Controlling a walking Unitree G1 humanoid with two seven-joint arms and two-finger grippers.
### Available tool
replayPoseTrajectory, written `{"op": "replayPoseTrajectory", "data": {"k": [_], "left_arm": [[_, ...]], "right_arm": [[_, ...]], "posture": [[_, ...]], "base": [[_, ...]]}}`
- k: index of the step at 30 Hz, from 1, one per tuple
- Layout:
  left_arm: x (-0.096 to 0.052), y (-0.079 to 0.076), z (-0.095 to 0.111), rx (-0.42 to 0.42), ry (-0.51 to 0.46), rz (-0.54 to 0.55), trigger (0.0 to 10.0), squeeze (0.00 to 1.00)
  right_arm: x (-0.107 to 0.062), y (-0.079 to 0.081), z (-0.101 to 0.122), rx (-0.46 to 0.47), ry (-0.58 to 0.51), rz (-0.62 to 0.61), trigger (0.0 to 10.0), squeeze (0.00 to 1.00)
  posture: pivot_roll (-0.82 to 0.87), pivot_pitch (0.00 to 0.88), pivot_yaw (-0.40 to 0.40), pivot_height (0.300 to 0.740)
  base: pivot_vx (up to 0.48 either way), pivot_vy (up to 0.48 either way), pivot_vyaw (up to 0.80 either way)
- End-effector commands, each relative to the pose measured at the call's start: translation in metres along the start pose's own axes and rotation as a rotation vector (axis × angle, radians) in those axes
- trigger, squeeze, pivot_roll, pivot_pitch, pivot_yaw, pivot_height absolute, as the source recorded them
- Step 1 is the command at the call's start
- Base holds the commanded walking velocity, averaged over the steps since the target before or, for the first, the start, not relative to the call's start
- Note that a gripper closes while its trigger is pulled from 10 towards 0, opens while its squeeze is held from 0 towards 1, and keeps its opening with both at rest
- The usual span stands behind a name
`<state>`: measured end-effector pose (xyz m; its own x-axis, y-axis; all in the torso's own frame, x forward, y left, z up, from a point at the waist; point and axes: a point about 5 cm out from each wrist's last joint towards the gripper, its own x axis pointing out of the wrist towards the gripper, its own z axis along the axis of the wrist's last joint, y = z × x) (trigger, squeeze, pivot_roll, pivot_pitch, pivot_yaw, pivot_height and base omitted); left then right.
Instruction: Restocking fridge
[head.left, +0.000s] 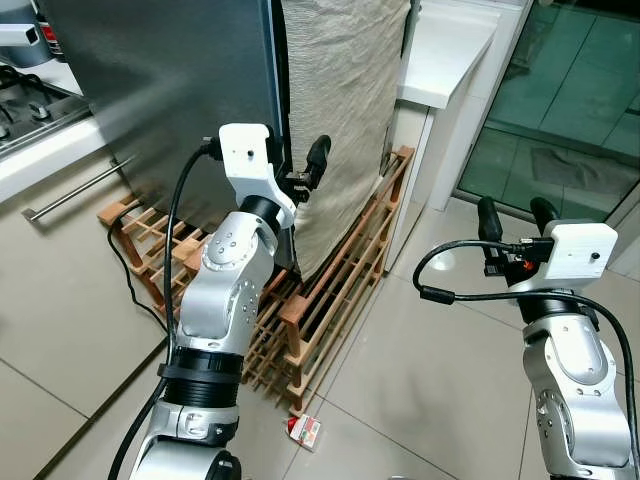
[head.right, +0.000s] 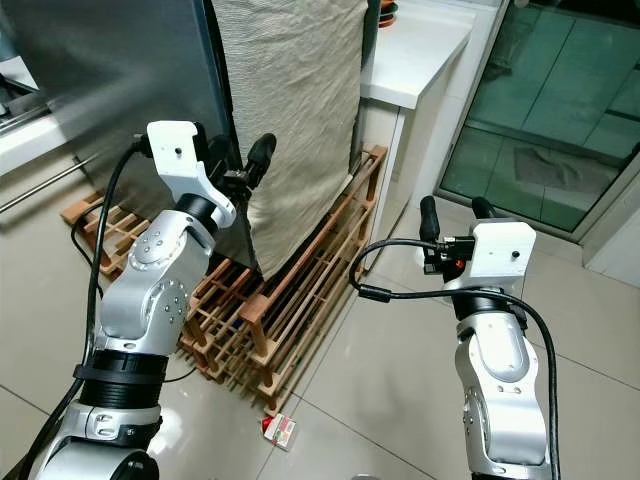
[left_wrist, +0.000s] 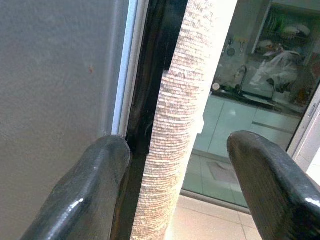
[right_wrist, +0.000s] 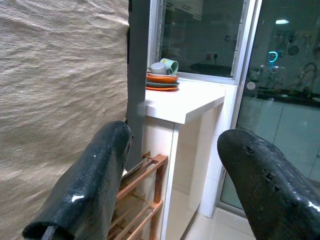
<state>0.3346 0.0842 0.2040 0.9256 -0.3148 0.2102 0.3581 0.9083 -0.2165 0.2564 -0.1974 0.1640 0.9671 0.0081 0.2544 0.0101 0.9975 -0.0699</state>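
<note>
Silver-armed left gripper (head.left: 305, 178) is hovering, fingers spread, at the grey fridge door's (head.left: 160, 100) edge beside ribbed beige cloth (head.left: 340, 110); right gripper (head.left: 515, 222) is waiting open over glossy tiles (head.left: 420, 370).

A wooden rack (head.left: 330, 290) lay on the tiled floor (head.left: 440, 380), with a beige cloth (head.left: 340, 110) hanging above it. A small red-and-white carton (head.left: 304, 430) lay on the floor near the rack's corner. Plates and cups (right_wrist: 162, 77) sat stacked on a white desk (right_wrist: 187, 105).
</note>
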Motion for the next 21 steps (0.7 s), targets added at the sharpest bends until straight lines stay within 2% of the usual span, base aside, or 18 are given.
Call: {"op": "replayPoseTrajectory", "data": {"k": [1, 8, 15, 18, 21], "left_arm": [[0.005, -0.005, 0.001, -0.004, -0.003, -0.032, 10.0, 0.00], [0.017, -0.017, -0.008, -0.021, 0.025, -0.094, 10.0, 0.00], [0.028, -0.035, -0.023, -0.086, 0.085, -0.187, 10.0, 0.00], [0.030, -0.043, -0.025, -0.124, 0.093, -0.242, 10.0, 0.00], [0.031, -0.058, -0.024, -0.191, 0.090, -0.369, 10.0, 0.00]], "right_arm": [[0.001, -0.001, 0.001, -0.009, -0.008, 0.003, 10.0, 0.00], [0.002, 0.001, -0.002, -0.003, 0.003, 0.010, 10.0, 0.00], [0.004, 0.001, -0.003, -0.001, 0.008, 0.012, 10.0, 0.00], [0.003, 0.001, -0.003, -0.001, 0.009, 0.011, 10.0, 0.00], [0.003, 0.001, -0.004, 0.002, 0.017, 0.013, 10.0, 0.00]], "posture": [[-0.20, 0.000, 0.032, 0.740], [-0.19, 0.000, 0.031, 0.740], [-0.19, 0.000, 0.029, 0.740], [-0.20, 0.000, 0.036, 0.740], [-0.20, 0.000, 0.037, 0.740]], "base": [[0.000, 0.000, 0.00], [0.000, 0.000, 0.00], [0.000, 0.000, 0.00], [0.000, 0.000, 0.00], [0.000, 0.000, 0.00]]}}
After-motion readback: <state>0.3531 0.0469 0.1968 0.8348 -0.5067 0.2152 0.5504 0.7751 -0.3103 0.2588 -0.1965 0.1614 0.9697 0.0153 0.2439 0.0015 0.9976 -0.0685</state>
